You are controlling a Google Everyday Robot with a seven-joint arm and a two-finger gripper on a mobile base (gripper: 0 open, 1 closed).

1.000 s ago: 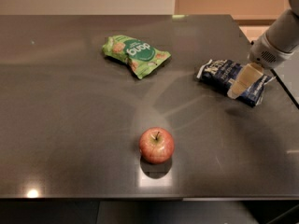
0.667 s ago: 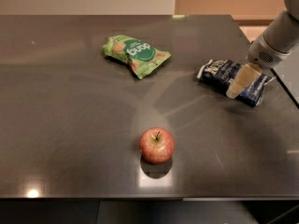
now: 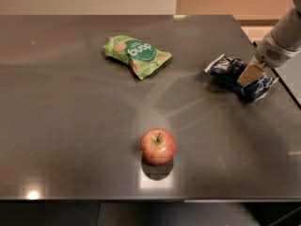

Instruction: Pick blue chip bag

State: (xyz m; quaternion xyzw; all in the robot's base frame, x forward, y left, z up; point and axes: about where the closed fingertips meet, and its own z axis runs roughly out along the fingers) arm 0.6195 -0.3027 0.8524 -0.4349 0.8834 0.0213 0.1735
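We see the gripper at the far-right of the table, down on the middle of the blue bag, w/ the arm coming in from upper right.

Vs a sec ago, the gripper sits a touch higher and further right in view, and the blue bag has gone with it. Its left end has crept right and the foil looks more bunched. It's a small change, but we read it as the bag being tugged or starting to lift, i.e. the pick is at the grasp/lift stage, not approach. The gripper is clamped on the foil. The bag isn't clearly off the table yet.

The blue bag lies right of the green bag and far-right of the apple, well apart from both. Neither has moved.

Its long axis is diagonal, far-left to near-right in view. The white corner is at the far-left end, pointing approx. toward the green bag. The near-right end sticks out past the gripper toward the table's right edge. The gripper meets it about mid-length, which we think is a decent spot, though crinkly foil could slip if the hold is shallow.
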